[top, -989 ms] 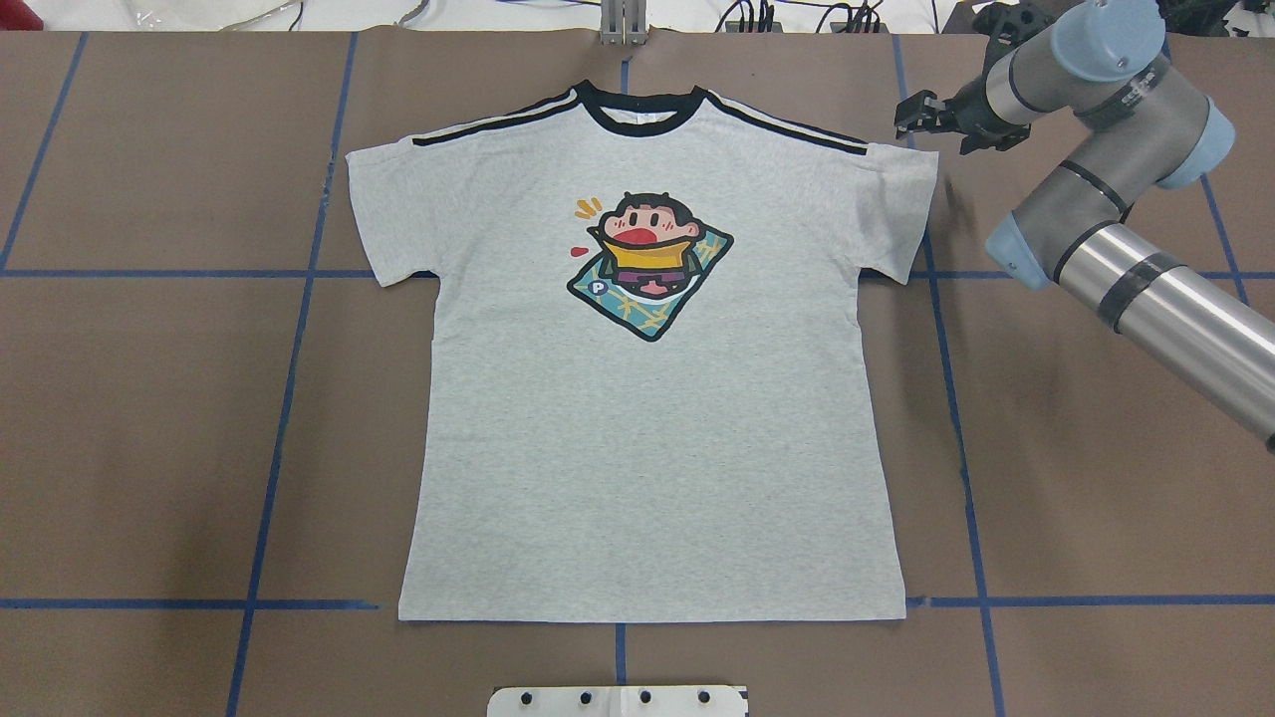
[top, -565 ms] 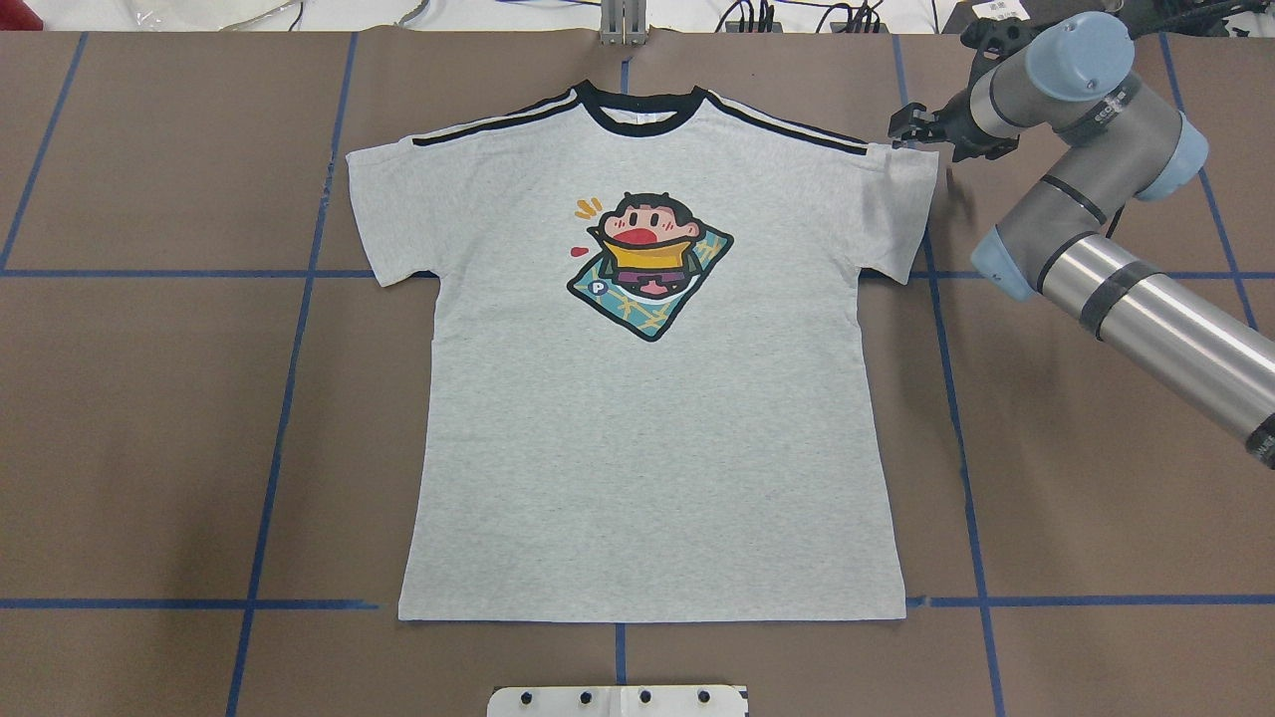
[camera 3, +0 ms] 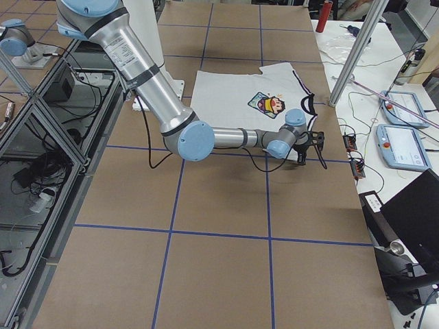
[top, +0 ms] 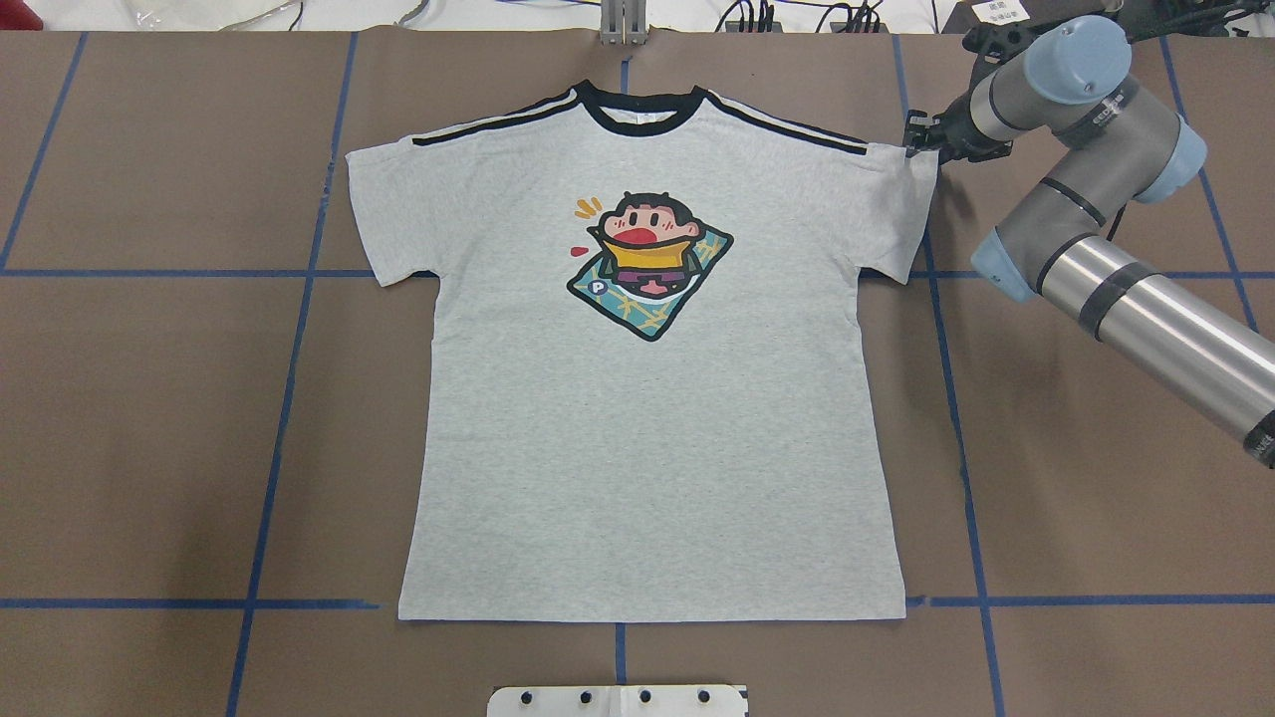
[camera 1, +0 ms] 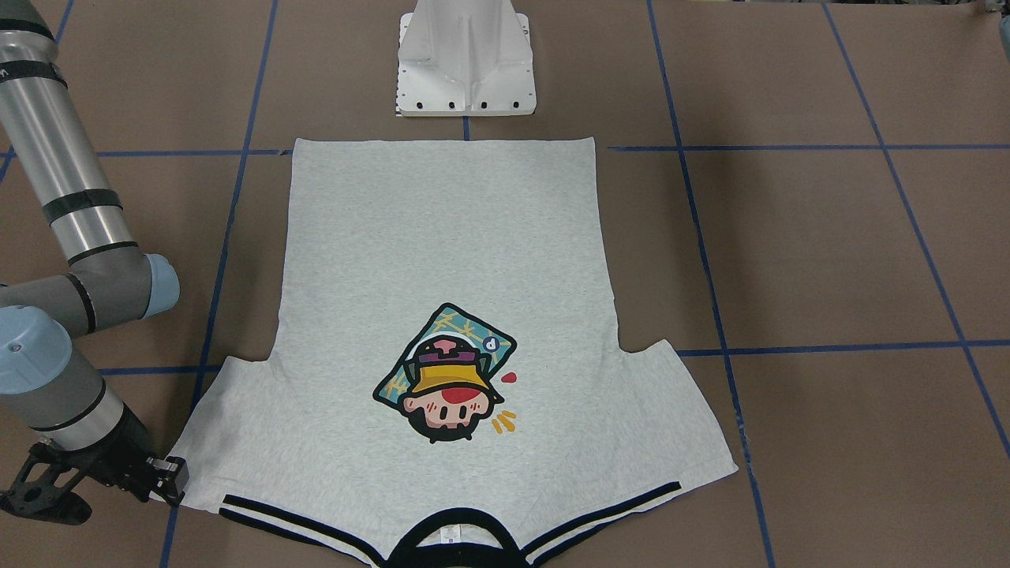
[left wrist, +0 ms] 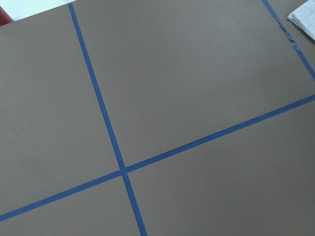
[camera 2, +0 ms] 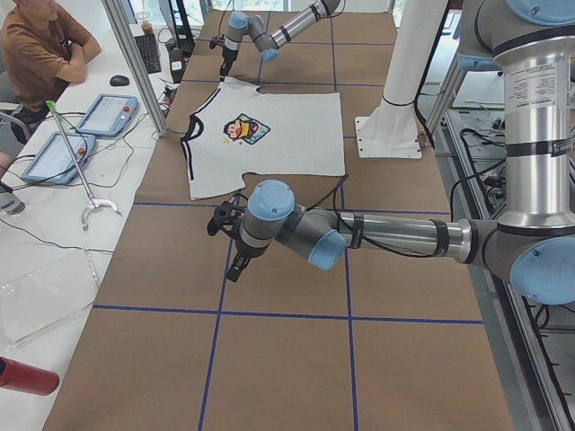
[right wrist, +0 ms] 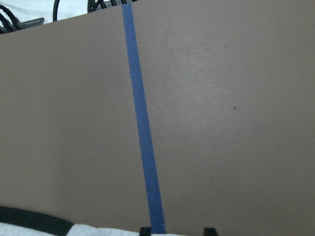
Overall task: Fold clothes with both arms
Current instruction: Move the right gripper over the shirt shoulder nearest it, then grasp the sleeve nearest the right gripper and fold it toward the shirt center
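The grey T-shirt [top: 647,448] lies flat and face up on the brown table, collar at the far side, with its cartoon print [top: 647,264] showing. My right gripper [top: 916,139] sits low at the outer top corner of the shirt's right sleeve [camera 1: 213,442]. In the right wrist view its fingertips [right wrist: 209,231] stand apart at the sleeve's edge [right wrist: 98,231], about half open and closing. My left gripper [camera 2: 235,265] hangs over bare table well to the left of the shirt [camera 2: 278,144]. Only that side view shows it, so I cannot tell its state.
The white pedestal base [camera 1: 465,63] stands at the shirt's hem. Blue tape lines [top: 289,349] grid the table. A metal post [top: 623,25] rises behind the collar. A person [camera 2: 36,54] sits at a side table with tablets [camera 2: 103,112]. A red object [camera 2: 27,375] lies there.
My right arm has lowered, which brought the gripper down to the sleeve's top corner. The shirt has not moved.
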